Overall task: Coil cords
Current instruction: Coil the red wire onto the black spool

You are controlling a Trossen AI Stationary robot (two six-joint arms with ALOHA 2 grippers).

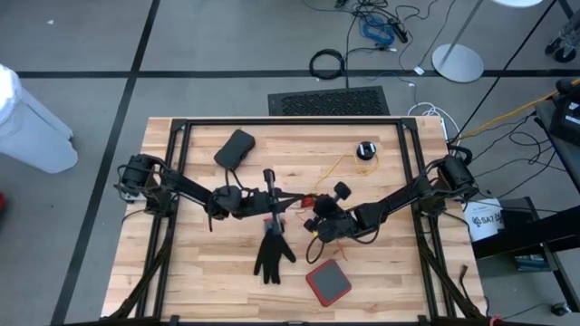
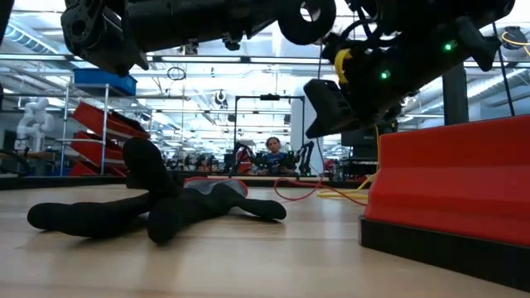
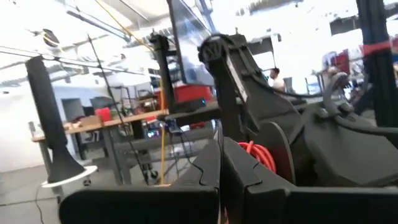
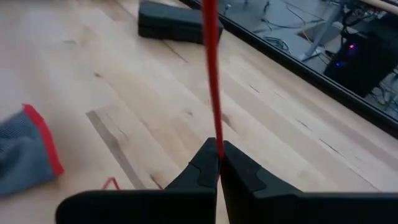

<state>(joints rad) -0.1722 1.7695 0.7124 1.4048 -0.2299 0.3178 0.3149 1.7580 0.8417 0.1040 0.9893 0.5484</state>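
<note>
Both grippers raised over mid-table (image 1: 227,272), near each other. Right gripper (image 4: 219,163) fingers pinched on a red cord (image 4: 211,68); left gripper (image 3: 221,165) fingers pressed together, nothing visibly held. Yellow cord (image 1: 343,166) lying on the wood, running to a black puck (image 1: 365,150). Black glove (image 1: 273,251) just below the grippers.

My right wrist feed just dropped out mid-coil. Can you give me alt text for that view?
The right hand is shut on a red cord that runs taut away from the fingertips over the wooden table. A black case lies beyond it, and a grey glove cuff with red trim sits off to one side.
</note>
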